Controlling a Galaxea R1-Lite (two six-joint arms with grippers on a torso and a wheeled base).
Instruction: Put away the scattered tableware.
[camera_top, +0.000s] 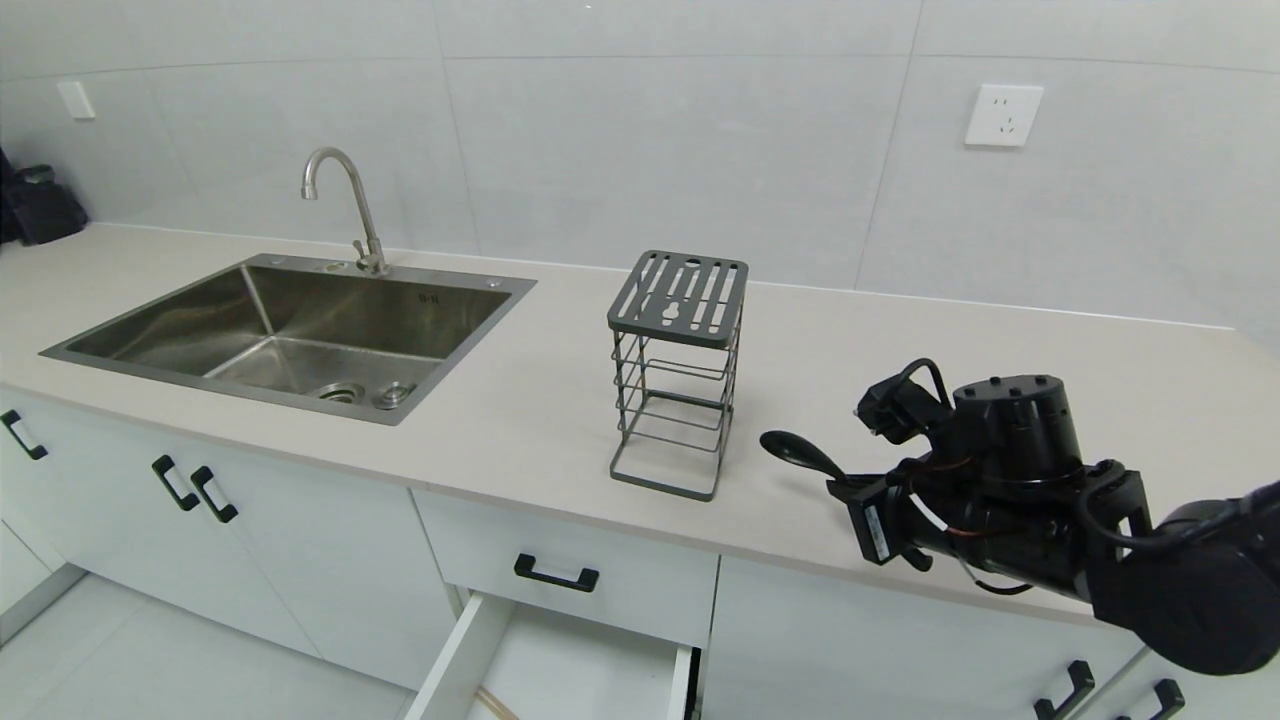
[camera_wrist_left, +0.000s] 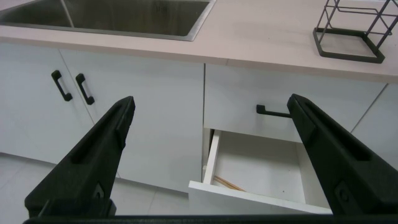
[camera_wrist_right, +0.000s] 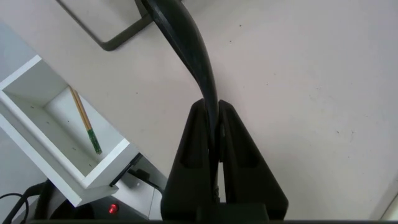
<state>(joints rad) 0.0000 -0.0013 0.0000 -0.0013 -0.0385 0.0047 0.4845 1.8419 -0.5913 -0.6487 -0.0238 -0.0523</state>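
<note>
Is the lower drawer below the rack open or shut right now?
Open: the lower drawer is pulled out, its inside exposed, with chopsticks lying on its floor.

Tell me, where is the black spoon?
In the head view the black spoon is pinched in the right gripper over the counter, on the robot's right, just right of the wire rack.

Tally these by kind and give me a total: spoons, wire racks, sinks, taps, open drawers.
black spoon, held in the right gripper: 1
wire rack: 1
sink: 1
tap: 1
open drawer: 1
Total: 5
</note>
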